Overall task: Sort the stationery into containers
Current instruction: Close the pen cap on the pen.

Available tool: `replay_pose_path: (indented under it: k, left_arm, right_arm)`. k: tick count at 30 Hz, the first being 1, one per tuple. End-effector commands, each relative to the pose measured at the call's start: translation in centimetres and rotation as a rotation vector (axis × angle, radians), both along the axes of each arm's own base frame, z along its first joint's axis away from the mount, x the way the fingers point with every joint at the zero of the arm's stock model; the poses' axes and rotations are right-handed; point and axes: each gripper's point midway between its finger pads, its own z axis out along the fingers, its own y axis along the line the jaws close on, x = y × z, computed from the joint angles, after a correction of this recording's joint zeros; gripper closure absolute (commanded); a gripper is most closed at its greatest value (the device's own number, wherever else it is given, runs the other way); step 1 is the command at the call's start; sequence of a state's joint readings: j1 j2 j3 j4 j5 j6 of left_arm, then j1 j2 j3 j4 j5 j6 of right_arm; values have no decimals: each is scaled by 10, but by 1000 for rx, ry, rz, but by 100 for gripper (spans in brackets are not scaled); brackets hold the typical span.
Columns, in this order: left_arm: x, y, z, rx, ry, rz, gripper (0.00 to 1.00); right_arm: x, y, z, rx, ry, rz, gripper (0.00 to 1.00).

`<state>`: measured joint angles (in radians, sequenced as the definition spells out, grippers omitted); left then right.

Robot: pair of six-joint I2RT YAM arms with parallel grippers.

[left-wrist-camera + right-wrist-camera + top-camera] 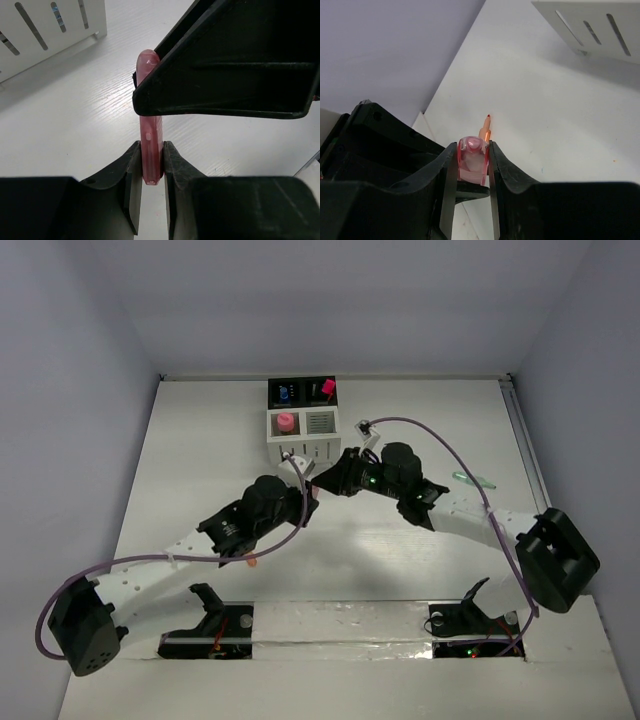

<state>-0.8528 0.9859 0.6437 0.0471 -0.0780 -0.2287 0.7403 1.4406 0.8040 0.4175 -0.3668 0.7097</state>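
**Two grippers sharing one pink pen in front of the cup block**

Both arms reach inward and meet over the white table (pixel 200 470), just near of the block of cups (pixel 300 452). The left gripper (pixel 150 162) is pinching the lower end of a translucent pink pen (pixel 150 142), its two fingers pressed flat against the barrel. The right gripper (pixel 472 160) is clamped on the pen's other end, which shows as a squarish pink stub between its fingers. The pen is therefore held clear of the table, spanning the two grippers.

In the right wrist view an orange tip (pixel 485 131) shows just beyond the pink stub; whether it is joined to the pen cannot be told.

In the block, the near-left white cup holds a pink-topped item (pixel 286 422), the far-left black cup a blue one (pixel 285 395), and the far-right black cup a pink-capped one (pixel 326 388). A green pen (pixel 474 480) lies on the table on the far side of the right arm, well apart from the block.
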Motion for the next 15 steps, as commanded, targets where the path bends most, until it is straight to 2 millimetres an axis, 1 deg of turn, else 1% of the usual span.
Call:
replay_pose_path:
  k: [1, 2, 3, 4, 5, 6, 7, 8, 9, 10, 11, 12, 13, 14, 15]
  left_arm:
    - [7, -23, 243, -630, -495, -63, 100]
    - [3, -31, 233, -628, -467, -100, 100]
    - [-1, -37, 216, -628, -418, -132, 100]
    - [-3, -40, 206, -626, -394, -146, 100]
    - [-7, -41, 198, -633, -366, -161, 100]
    - [-8, -42, 179, -616, -332, -163, 100]
    - [-10, -41, 168, -609, -312, -164, 97]
    - [-13, -38, 150, -596, -283, -161, 92]
    - [-15, -36, 143, -601, -262, -153, 82]
    - [-16, -34, 134, -595, -245, -143, 77]
    - [-17, -29, 130, -598, -242, -128, 73]
    - [-19, -26, 115, -587, -214, -120, 65]
    - [-21, -24, 110, -584, -206, -114, 61]
    - [-24, -20, 111, -596, -212, -112, 58]
    - [-26, -17, 99, -584, -198, -107, 54]
  right_arm:
    - [-66, -17, -113, -308, 289, 111, 100]
    - [-52, -18, -106, -294, 271, 63, 100]
    - [-39, -10, -88, -240, 246, 37, 100]
    - [-29, -9, -80, -213, 238, 10, 100]
    - [-14, -10, -71, -185, 228, -27, 100]
    - [1, -4, -49, -121, 203, -49, 100]
    - [12, -3, -40, -94, 194, -71, 100]
    - [27, -5, -30, -64, 179, -106, 100]
    - [38, -4, -17, -29, 166, -124, 100]
    - [51, 1, 5, 13, 132, -135, 100]
    - [63, 0, 16, 34, 107, -164, 100]
    - [75, -2, 28, 52, 84, -189, 100]
    - [89, -1, 53, 84, 37, -203, 100]
    - [102, -3, 58, 82, 18, -234, 100]
    - [113, -7, 65, 85, -4, -258, 100]
